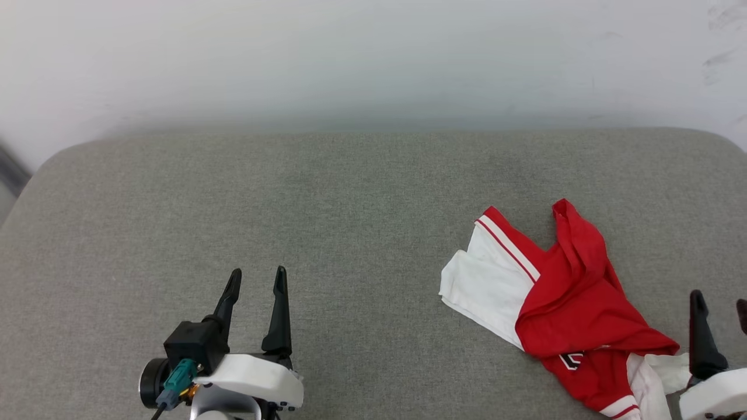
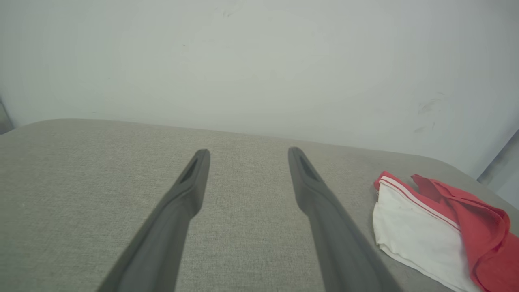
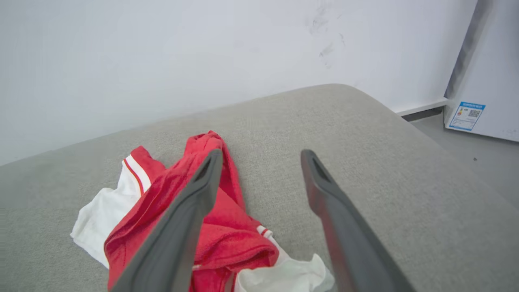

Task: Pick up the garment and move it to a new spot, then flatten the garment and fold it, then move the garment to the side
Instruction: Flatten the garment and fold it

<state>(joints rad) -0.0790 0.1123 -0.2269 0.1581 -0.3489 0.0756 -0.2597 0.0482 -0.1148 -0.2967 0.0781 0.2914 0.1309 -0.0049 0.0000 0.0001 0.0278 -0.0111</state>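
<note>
The garment (image 1: 572,303) lies crumpled at the right front of a grey cushioned surface (image 1: 350,204): red fabric, a white panel with red striped trim at its left, part of a black numeral near the front. My right gripper (image 1: 721,303) stands open just right of it, fingers apart with nothing between them; in the right wrist view the garment (image 3: 227,239) lies under and left of the left finger (image 3: 194,202). My left gripper (image 1: 257,277) is open at the lower left, far from the cloth. The left wrist view has the garment (image 2: 446,231) at its right edge.
A pale wall (image 1: 373,58) runs along the back of the grey surface. In the right wrist view the surface's rounded right edge (image 3: 425,134) drops to a floor, where a white appliance with a blue label (image 3: 466,115) stands.
</note>
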